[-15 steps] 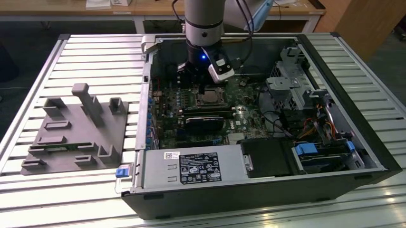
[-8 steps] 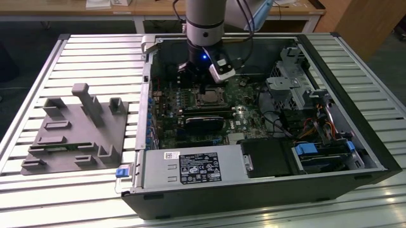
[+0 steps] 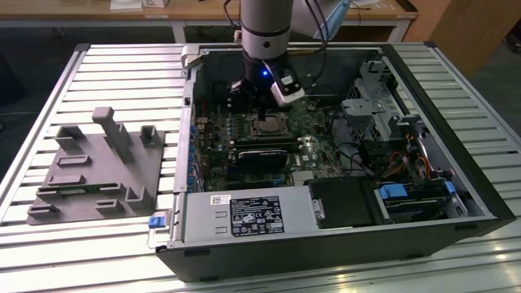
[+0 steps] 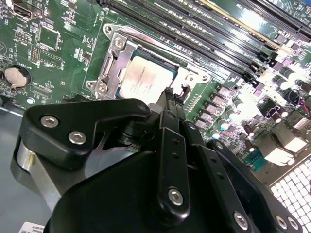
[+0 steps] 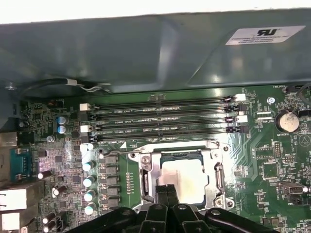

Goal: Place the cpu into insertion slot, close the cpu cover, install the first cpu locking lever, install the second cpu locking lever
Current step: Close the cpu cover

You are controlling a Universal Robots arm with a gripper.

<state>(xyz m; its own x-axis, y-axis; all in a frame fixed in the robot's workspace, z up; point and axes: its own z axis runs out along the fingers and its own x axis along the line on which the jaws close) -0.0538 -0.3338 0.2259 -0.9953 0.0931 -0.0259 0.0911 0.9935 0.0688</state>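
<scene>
In the second wrist view the cpu (image 4: 145, 80) sits in the insertion slot (image 4: 160, 59) with the cpu cover (image 4: 114, 60) flat around it, and the gripper (image 4: 170, 97), fingers (image 4: 167, 104) pressed together on nothing, stands at the cover's edge, so a skewed push could slip and gouge the motherboard (image 4: 63, 39).

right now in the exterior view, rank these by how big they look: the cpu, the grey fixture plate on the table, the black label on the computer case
1. grey fixture plate, clearly largest
2. black label
3. cpu, clearly smallest
No near ties.
</scene>
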